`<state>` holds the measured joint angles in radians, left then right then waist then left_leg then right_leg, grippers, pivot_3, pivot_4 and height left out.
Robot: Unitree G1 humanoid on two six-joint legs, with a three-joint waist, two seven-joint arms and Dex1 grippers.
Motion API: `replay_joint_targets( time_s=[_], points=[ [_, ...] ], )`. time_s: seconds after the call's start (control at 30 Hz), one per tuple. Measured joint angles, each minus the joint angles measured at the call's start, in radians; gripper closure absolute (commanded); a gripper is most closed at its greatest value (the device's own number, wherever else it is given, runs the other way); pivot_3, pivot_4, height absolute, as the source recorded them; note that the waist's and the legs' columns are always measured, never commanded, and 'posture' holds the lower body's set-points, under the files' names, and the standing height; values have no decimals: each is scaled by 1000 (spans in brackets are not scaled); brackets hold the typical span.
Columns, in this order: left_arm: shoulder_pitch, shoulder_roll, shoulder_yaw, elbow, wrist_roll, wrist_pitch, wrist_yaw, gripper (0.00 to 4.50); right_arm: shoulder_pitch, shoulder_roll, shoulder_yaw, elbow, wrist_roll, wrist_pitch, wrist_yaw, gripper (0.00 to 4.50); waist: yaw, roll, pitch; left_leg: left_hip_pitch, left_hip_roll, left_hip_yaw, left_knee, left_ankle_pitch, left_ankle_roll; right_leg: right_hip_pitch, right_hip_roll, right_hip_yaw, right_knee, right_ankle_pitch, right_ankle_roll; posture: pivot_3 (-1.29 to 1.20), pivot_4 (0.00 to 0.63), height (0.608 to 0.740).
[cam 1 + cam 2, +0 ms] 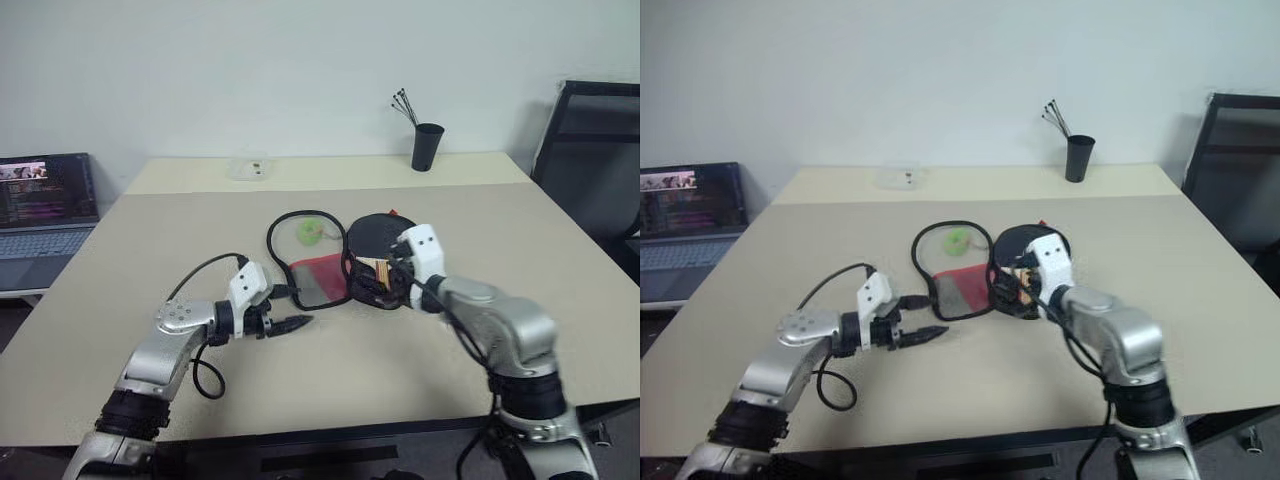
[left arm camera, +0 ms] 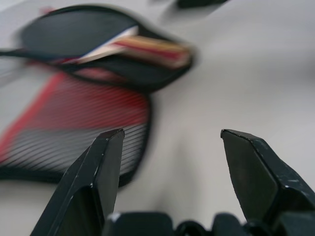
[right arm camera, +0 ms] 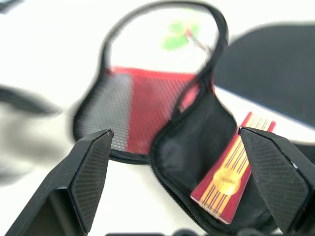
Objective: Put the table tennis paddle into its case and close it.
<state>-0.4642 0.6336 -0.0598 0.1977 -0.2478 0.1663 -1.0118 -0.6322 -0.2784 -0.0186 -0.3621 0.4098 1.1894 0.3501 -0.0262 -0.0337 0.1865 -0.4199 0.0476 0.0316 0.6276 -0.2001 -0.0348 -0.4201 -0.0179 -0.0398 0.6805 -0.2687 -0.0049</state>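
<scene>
The beige table (image 1: pixel 560 270) takes up most of the scene, with a lighter strip along its far edge. A black chair (image 1: pixel 595 140) stands at its far right corner, and an open laptop (image 1: pixel 45 205) sits off the table's left side on a lower surface.

Near the middle of the table lies the case (image 1: pixel 310 262), opened flat into two halves. The left half shows a red panel under black mesh at its near end and a zipper rim looping round a pale inner area with a green mark. The right half holds the table tennis paddle (image 1: pixel 378 240): its round black face lies inside that half, and the striped tan-and-red handle points toward the near side, resting in the narrow neck of the pouch, as the right wrist view shows.

The right tool (image 3: pixel 179 184) hangs just above the handle end of the paddle, its two black fingers spread wide on either side and gripping nothing. The left tool (image 1: pixel 290 322) hovers low over the table just near-left of the case's red mesh end, pointing right; its fingers stand apart and hold nothing.

At the far edge stand a black cup (image 1: pixel 427 146) with thin sticks in it, to the right, and a small clear box (image 1: pixel 251 168), to the left.
</scene>
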Motion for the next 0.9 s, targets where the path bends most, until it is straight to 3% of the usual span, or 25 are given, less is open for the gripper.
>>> replay_joint_targets(
  time_s=[0.07,0.17,0.43,0.7,0.9],
  points=[
    [-29,1,8,54,19,-33,4,1079,-5,-58,-45,-25,41,19,38,15,0,0,0,0,0,1,0,0,0,0,0,0,0,0,0,0,150,740],
    [-73,2,8,139,47,-65,19,1673,-15,-139,-97,-49,88,25,92,0,0,0,0,-1,-1,1,0,0,0,0,0,1,-1,0,0,0,150,740],
    [-189,13,7,430,159,-119,86,4458,-26,-228,-129,-55,138,20,132,0,-3,0,0,-1,0,1,0,0,0,0,0,0,0,0,0,0,150,740],
    [-267,5,5,621,219,-188,95,4487,-22,-238,-124,-62,163,5,132,0,-1,0,0,-1,-1,2,0,0,0,0,0,0,0,0,0,0,150,740],
    [-352,-92,28,764,215,-222,140,4487,-20,-247,-120,-64,164,-7,131,0,12,-1,0,-1,-2,2,2,0,0,0,0,-1,1,0,0,0,150,740]
  ],
)
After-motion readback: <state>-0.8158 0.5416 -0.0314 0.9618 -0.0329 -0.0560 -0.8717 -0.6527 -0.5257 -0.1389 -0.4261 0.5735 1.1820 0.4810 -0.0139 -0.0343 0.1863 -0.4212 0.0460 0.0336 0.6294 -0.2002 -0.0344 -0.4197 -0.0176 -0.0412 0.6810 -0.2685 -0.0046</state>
